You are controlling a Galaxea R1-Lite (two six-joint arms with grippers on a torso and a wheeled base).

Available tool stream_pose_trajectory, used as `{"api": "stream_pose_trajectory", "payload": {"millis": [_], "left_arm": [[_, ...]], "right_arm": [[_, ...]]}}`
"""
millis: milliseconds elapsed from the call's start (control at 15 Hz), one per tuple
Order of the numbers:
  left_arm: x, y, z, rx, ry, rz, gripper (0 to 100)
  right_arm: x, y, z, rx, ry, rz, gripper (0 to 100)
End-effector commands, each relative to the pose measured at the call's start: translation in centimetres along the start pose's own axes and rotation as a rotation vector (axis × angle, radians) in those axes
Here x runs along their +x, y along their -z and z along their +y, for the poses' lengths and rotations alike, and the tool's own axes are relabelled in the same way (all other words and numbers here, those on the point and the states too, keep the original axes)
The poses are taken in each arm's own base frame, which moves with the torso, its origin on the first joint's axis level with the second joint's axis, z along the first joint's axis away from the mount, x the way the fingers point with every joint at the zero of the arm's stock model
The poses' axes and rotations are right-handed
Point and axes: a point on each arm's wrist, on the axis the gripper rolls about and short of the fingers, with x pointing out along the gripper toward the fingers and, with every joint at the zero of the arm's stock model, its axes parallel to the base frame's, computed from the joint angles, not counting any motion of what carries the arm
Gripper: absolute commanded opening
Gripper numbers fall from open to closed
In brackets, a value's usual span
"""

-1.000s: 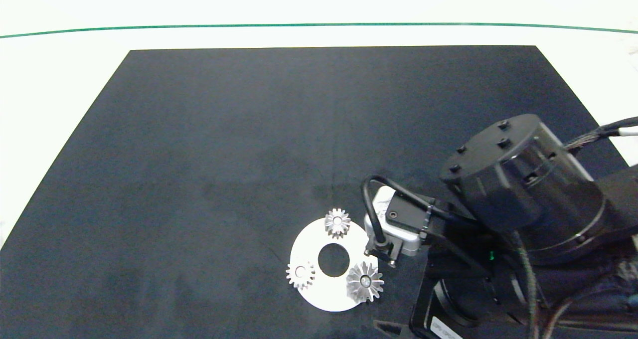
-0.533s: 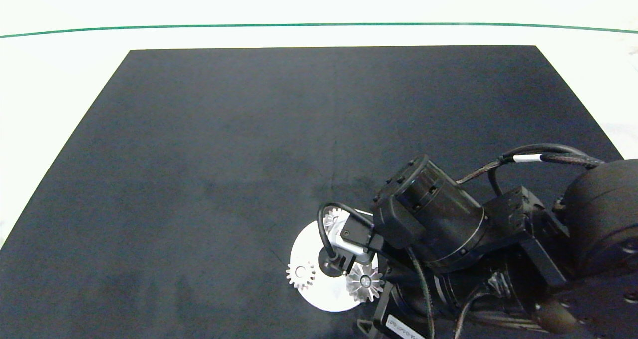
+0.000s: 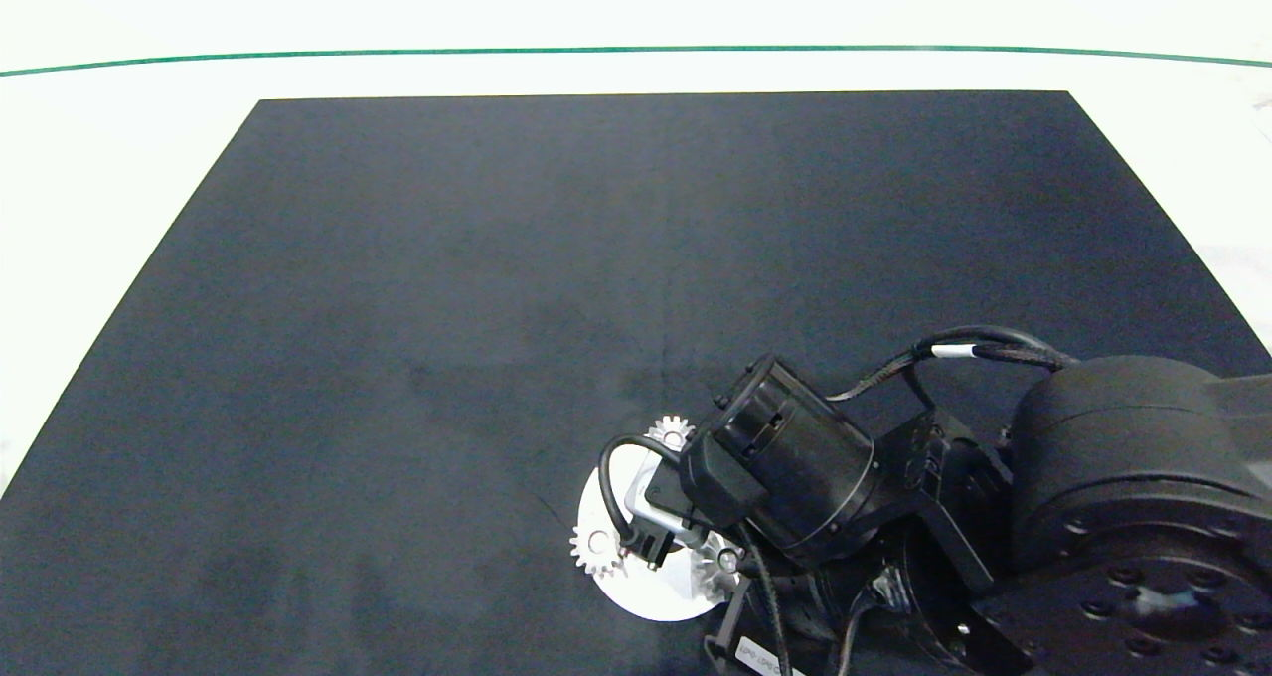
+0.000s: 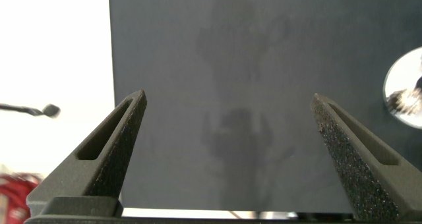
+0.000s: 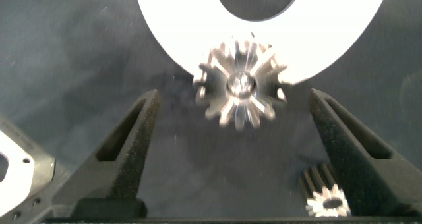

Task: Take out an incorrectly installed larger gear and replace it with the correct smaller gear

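The larger gear (image 5: 241, 85), shiny with long star-like teeth, sits on the rim of a white disc (image 5: 171, 20). My right gripper (image 5: 234, 95) is open, one finger on each side of this gear with a gap on both sides. The smaller gear (image 5: 324, 194) lies loose on the dark mat beside one finger. In the head view the right wrist covers most of the disc (image 3: 656, 591); about half of the larger gear (image 3: 723, 563) shows. My left gripper (image 4: 229, 97) is open over bare mat, away from the disc.
Two more small gears sit on the disc, one at its far rim (image 3: 672, 430) and one at its left rim (image 3: 598, 547). The black mat (image 3: 447, 288) covers most of the white table. The disc has a round centre hole (image 5: 258, 0).
The right arm has swung left and lowered over the disc. Its wrist now hides most of the disc's centre hole and part of the larger gear in the head view.
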Motion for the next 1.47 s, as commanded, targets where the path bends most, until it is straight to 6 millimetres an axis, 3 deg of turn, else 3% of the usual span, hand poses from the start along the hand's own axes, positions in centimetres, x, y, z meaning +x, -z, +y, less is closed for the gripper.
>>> {"api": "stream_pose_trajectory", "payload": {"millis": [67,1467], "left_arm": [[-0.76,0.57,-0.01,0.025,0.002,-0.013,100],[-1.13,0.57,0.03,0.026,0.001,-0.028,100]], "right_arm": [[0.98,-0.48,0.24,0.002,0.005,-0.010,85],[1.71,-0.65,0.12,0.012,0.031,-0.012,43]]}}
